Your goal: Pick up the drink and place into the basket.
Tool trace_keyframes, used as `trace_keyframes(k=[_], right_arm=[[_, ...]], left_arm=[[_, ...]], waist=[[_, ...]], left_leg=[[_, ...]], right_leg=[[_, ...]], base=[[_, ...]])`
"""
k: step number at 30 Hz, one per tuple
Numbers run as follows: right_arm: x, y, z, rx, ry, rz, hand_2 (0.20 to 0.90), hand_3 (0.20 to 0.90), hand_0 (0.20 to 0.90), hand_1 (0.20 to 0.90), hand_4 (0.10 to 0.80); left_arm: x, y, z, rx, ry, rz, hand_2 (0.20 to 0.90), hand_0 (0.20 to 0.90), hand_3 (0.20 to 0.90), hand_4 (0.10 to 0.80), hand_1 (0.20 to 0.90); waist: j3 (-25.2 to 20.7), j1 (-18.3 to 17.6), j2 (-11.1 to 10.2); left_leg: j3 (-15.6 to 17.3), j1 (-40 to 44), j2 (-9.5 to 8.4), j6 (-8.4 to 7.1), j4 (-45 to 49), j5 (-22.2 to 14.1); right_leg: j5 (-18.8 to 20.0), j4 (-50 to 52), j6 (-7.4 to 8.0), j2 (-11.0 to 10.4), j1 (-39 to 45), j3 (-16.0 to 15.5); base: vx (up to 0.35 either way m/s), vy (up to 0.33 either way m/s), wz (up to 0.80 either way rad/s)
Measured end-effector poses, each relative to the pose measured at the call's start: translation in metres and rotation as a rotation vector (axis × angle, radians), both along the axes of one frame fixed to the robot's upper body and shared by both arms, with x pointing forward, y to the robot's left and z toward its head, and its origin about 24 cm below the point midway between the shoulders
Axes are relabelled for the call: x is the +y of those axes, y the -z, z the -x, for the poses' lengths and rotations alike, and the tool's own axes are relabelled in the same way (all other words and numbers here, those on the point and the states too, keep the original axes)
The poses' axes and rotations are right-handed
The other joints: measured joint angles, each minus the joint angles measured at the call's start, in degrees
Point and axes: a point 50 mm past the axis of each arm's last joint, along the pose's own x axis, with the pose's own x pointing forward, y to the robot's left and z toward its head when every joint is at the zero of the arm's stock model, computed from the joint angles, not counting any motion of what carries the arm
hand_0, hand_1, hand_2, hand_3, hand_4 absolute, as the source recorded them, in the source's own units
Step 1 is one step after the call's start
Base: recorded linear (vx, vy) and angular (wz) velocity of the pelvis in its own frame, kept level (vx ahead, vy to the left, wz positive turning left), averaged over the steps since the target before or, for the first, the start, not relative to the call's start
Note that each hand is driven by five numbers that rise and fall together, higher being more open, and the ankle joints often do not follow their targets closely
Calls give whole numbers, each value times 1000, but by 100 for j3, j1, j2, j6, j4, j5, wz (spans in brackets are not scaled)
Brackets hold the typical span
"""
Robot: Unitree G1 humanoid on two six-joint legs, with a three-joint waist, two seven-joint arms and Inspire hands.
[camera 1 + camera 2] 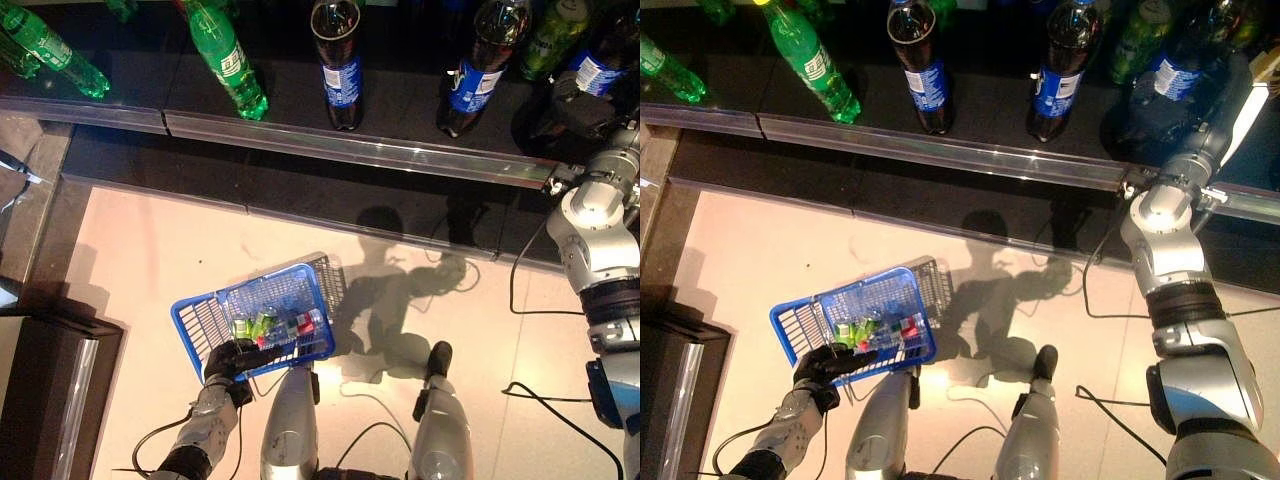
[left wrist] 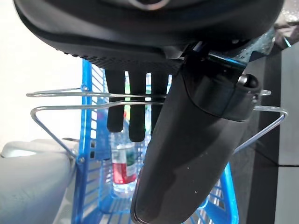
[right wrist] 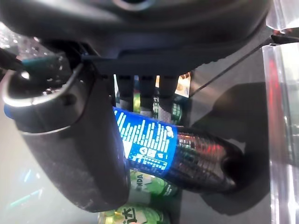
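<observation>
A blue plastic basket (image 1: 196, 318) hangs low over the pale floor, with several small bottles (image 1: 276, 325) lying in it. My left hand (image 1: 231, 358) is shut on its wire handles (image 2: 60, 95), which run between the thumb and the fingers (image 2: 136, 112). At the far right of the dark shelf, my right hand (image 1: 583, 108) is shut on a dark cola bottle with a blue label (image 3: 154, 144). Its thumb (image 3: 70, 144) lies on one side of the bottle and its fingers (image 3: 147, 95) on the other. The bottle stands on the shelf among green cans (image 3: 140, 217).
Along the shelf stand green bottles (image 1: 228, 55) and two more cola bottles (image 1: 341, 62) (image 1: 478, 68). A metal rail (image 1: 350, 145) edges the shelf front. A dark cabinet (image 1: 45, 390) stands at the lower left.
</observation>
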Motion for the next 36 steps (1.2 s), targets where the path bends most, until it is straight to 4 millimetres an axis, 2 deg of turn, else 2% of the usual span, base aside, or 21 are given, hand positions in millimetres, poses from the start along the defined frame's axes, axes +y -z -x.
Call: trace_keyframes(k=[5, 11, 14, 18, 24, 33, 36], right_arm=[[-2, 25, 12, 45, -5, 13, 300, 200, 300, 300, 100], [4, 32, 25, 14, -36, 6, 300, 200, 300, 300, 100], [8, 44, 36, -1, -63, -32, 300, 200, 300, 300, 100], [20, 66, 41, 43, -140, -65, 300, 200, 300, 300, 100], [33, 103, 50, 129, -224, -133, 300, 200, 300, 300, 100], [67, 145, 73, 290, -520, -115, 300, 200, 300, 300, 100], [86, 168, 80, 400, -627, -113, 300, 200, 300, 300, 100]], left_arm=[[3, 5, 8, 27, -14, -1, 300, 300, 200, 100, 300], [10, 9, 17, 43, -50, 2, 300, 300, 200, 100, 300], [8, 9, 19, 42, -51, 10, 300, 300, 200, 100, 300], [13, 9, 25, 36, -73, 7, 300, 300, 200, 100, 300], [4, 4, 21, -2, -52, 39, 300, 300, 200, 100, 300], [-12, -18, 15, -96, 10, 98, 300, 300, 200, 100, 300], [-22, -33, 9, -137, 59, 122, 300, 300, 200, 100, 300]], waist=[[-4, -68, -133], [-16, -165, -246], [-35, -203, -323], [-102, -324, -488], [-111, -391, -502], [-116, -399, -497], [-120, -322, -494]], left_leg=[[41, 378, -8, -4, -244, 8], [121, 674, -10, -14, -439, 15], [173, 840, -7, -17, -539, 17], [195, 964, -7, -18, -606, 18], [195, 1090, -5, -19, -626, 18], [201, 1223, -5, -25, -713, 35], [153, 1238, -5, -22, -713, 45]], right_leg=[[19, -250, 25, 1, 411, -101], [31, -395, 43, 2, 652, -105], [32, -431, 45, 6, 772, -100], [32, -509, 45, 11, 885, -100], [34, -612, 50, 21, 1063, -102], [36, -622, 52, 21, 1168, -107], [35, -679, 52, 23, 1260, -167]], base=[[43, 16, 4], [45, 26, -4], [62, 20, -2], [33, 10, -2], [27, 5, 0], [14, 7, 0], [-3, 3, 8]])
